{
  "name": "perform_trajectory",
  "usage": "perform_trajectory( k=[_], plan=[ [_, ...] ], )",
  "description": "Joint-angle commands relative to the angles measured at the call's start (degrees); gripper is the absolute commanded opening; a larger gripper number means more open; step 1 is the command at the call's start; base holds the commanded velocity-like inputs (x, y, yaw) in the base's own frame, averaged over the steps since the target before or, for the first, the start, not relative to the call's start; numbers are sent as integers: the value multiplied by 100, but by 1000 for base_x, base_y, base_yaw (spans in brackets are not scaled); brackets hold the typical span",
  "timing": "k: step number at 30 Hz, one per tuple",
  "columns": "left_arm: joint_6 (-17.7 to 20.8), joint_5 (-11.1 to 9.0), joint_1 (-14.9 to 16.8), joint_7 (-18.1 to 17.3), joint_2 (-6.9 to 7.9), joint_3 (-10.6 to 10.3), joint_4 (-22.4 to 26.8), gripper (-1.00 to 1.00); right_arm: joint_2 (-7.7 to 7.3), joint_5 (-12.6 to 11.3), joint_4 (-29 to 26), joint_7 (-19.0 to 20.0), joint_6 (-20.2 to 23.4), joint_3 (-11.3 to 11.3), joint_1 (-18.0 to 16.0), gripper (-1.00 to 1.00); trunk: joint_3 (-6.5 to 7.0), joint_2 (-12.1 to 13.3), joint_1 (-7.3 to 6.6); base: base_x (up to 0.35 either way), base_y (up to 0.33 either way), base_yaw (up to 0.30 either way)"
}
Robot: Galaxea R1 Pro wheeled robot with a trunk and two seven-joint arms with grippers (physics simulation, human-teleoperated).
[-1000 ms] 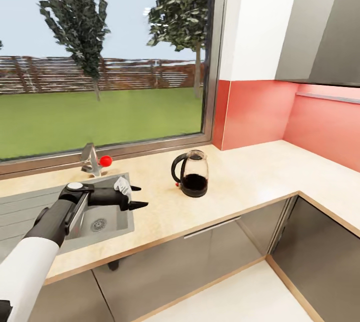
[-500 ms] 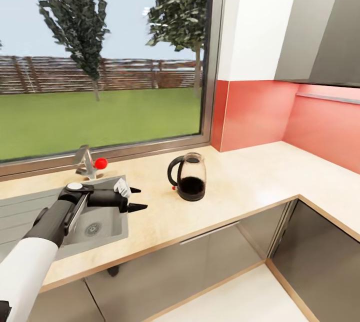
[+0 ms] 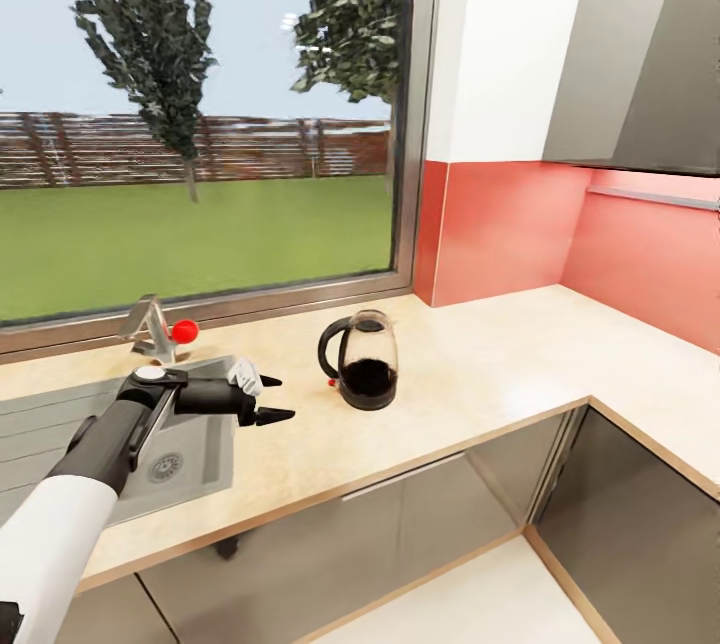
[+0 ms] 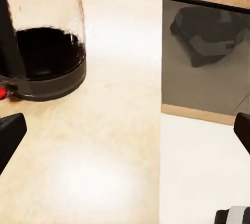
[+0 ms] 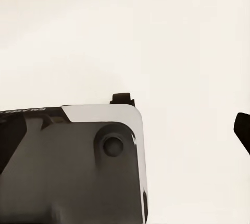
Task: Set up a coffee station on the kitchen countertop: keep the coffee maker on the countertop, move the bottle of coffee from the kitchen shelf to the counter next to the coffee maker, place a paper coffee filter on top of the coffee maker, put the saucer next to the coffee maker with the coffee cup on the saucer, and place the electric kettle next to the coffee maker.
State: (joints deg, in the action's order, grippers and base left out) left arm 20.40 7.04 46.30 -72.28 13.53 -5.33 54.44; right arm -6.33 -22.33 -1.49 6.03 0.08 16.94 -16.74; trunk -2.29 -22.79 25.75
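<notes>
**Kettle on the counter, left claw empty**

The rounded clear glass electric kettle (image 3: 361,360) with its black handle stands upright on the long light beige countertop (image 3: 480,374), by the window. The left gripper (image 3: 268,399) hovers near it, fingers spread wide, holding nothing. Grey sink (image 3: 190,464) sits under that arm. Right claw: empty.

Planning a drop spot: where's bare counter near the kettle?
Bare countertop runs from the electric kettle to the red corner wall, and along the front edge. Tighter between kettle and sink, where the open left pincer hovers.
</notes>
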Motion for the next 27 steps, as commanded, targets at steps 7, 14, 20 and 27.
perform_trajectory(
  k=[7,14,20,27],
  plan=[
    [60,17,5,-23,0,-3,23,100,0,-58,0,14,1,46,-4,100,-14,-13,4,1,-181,0],
    [67,17,10,-21,0,3,34,100,0,-53,-1,13,1,46,-4,100,-14,-13,4,0,-22,0],
    [69,16,10,-13,0,5,39,100,0,-52,-1,19,-5,46,-4,100,-14,-13,4,140,-1,0],
    [65,17,3,2,-11,5,38,100,0,-60,-1,21,-8,46,-4,100,-14,-13,4,233,0,0]
  ],
)
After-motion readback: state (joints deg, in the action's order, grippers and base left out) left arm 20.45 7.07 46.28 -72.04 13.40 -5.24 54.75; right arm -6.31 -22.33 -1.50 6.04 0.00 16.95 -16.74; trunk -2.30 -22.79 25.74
